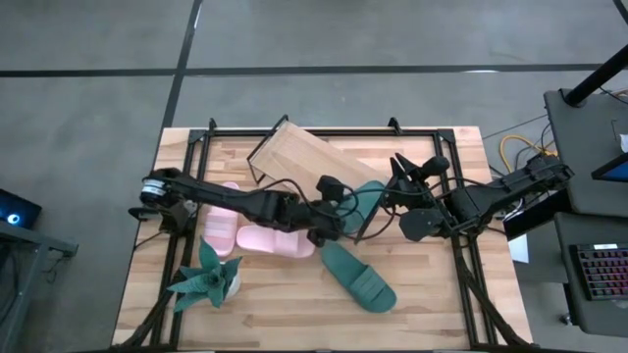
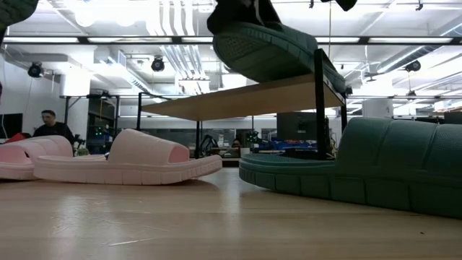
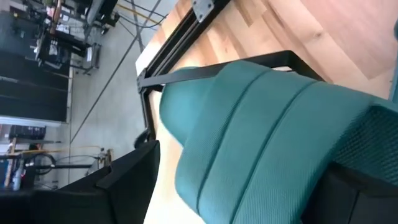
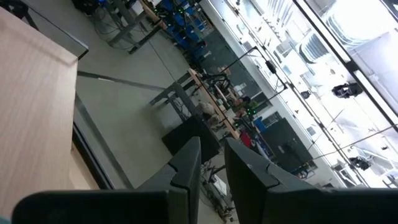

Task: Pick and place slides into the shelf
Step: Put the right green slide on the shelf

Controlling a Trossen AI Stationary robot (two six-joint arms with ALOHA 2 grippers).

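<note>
Slides first: one dark green slide [image 2: 271,47] is up at the shelf, between the fingers of the left gripper [image 3: 242,186]. Its fingers [image 3: 124,183] are spread wide and the left one stands clear of the foam. From table height, that slide is at the right end of the shelf [image 2: 238,97], with its sole facing down. I honestly can't tell if it's touching the board.

From above, the shelf sits skewed near the far edge of the table [image 1: 432,314], and the left arm reaches across from the left side to get to it.

The other green slide [image 1: 358,277] lies flat on the table, nearer than the shelf and a bit right of centre. The two pink slides [image 1: 275,240] lie side by side on the left half, right under the left arm. A leafy toy plant [image 1: 206,279] stands near the left corner.

The right gripper [image 4: 211,144] is just beside the shelf's right end. It points out toward the room, with its fingers nearly pressed together and only a slim gap between them, and it's pinching nothing.

A person [image 2: 47,124] is visible way off in the background.
</note>
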